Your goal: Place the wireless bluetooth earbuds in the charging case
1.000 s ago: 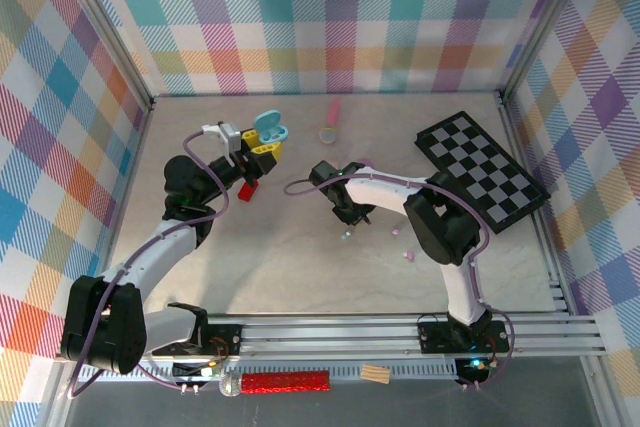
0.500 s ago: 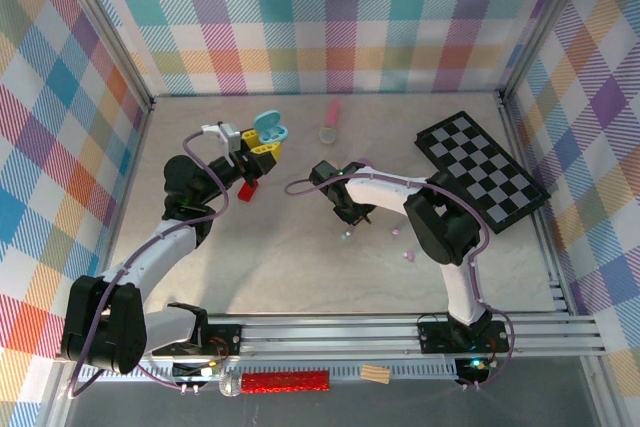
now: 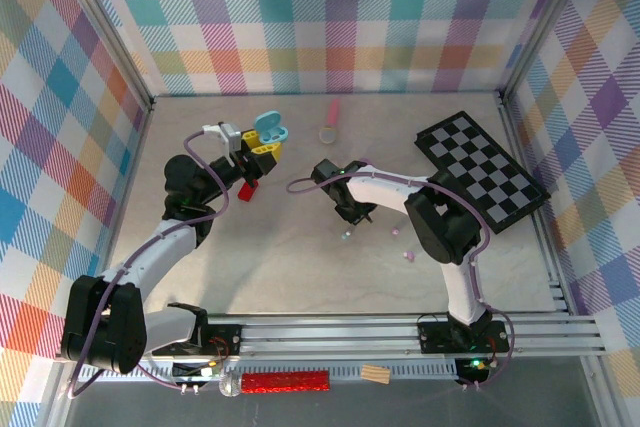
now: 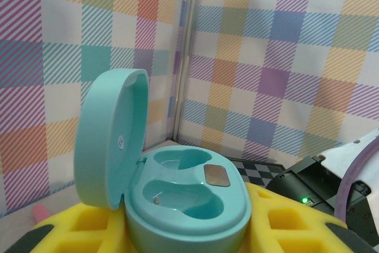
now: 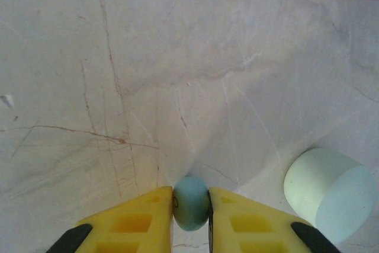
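left wrist view: open teal charging case (image 4: 183,199) clamped between the left gripper (image 4: 185,240)'s yellow fingers.
just right of the right gripper (image 5: 190,220)'s fingertips lies a mint cylinder (image 5: 328,195); between them, pinched tight, a small teal earbud (image 5: 190,201).

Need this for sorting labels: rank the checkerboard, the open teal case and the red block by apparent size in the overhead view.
1. checkerboard, clearly largest.
2. teal case, though it looks lifted toward the camera, which may flatter it.
3. red block, smallest.

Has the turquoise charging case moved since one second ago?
No. The turquoise charging case keeps the same spot just beyond the red block.
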